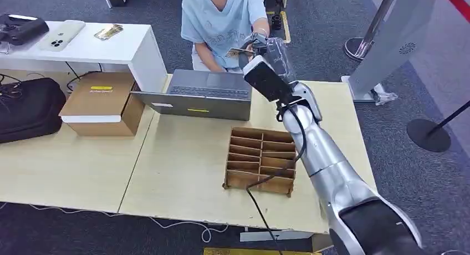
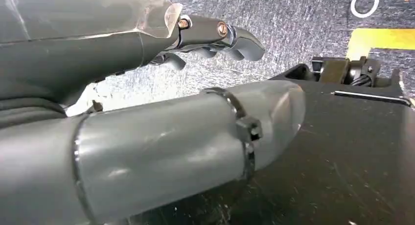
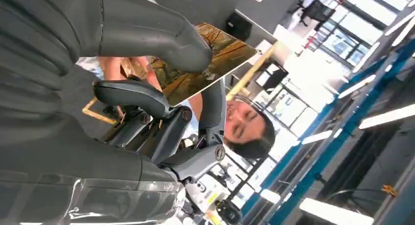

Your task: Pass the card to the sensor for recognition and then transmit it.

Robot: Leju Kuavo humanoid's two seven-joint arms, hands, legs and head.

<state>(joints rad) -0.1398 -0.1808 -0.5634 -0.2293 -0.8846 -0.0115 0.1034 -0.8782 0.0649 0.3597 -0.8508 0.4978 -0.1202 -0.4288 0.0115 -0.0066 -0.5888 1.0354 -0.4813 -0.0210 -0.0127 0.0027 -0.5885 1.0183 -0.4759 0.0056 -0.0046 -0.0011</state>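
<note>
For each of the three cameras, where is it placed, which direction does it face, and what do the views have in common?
Head view: high on the body, looking forward and down at the table; right arm shows.
Left wrist view: behind the left hand, facing the carpet.
Right wrist view: behind the right hand, looking up past the card toward a person.
Shared: head and right wrist views both show the right hand and the person.

Card [image 3: 215, 63]: thin, autumn-tree picture, pinched in right hand [image 3: 161, 88], raised before person [image 1: 221, 22].
</note>
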